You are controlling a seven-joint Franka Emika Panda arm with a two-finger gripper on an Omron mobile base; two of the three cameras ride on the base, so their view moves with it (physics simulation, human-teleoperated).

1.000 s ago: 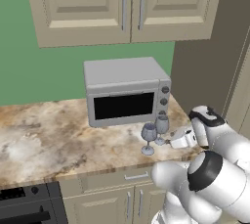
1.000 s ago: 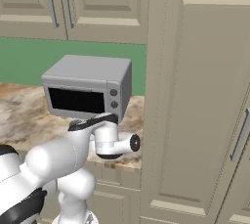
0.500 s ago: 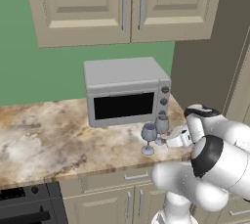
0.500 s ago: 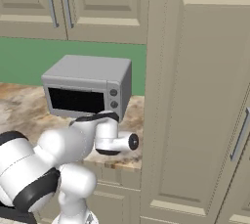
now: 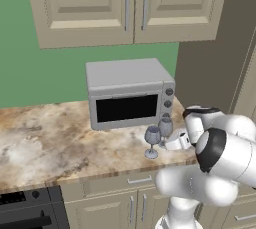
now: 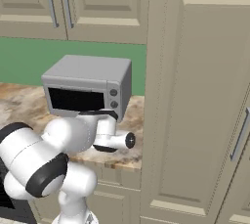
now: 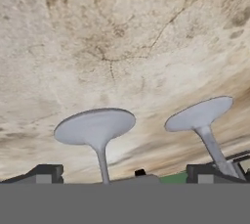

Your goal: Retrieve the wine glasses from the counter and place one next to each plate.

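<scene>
Two wine glasses (image 5: 152,142) (image 5: 165,129) stand upright close together near the counter's (image 5: 55,140) front edge, just in front of the microwave's (image 5: 128,93) right corner. Thin stems, narrow feet, tall bowls: light, brittle, smooth, top-heavy; likely to tip at a sideways nudge. Best hold, I judge, is across the stem or low on the bowl, with gentle closing.

In the hand view both feet (image 7: 95,125) (image 7: 199,113) show against the marbled top, stems running toward the camera. Gripper (image 7: 124,171) spread wide, holding nothing; one stem lies between the tips, the other beside one finger (image 7: 202,173).

Against the earlier frames: glasses unmoved, jaws equally wide; the arm has folded and rolled, elbow higher, wrist closer to the glasses.
</scene>
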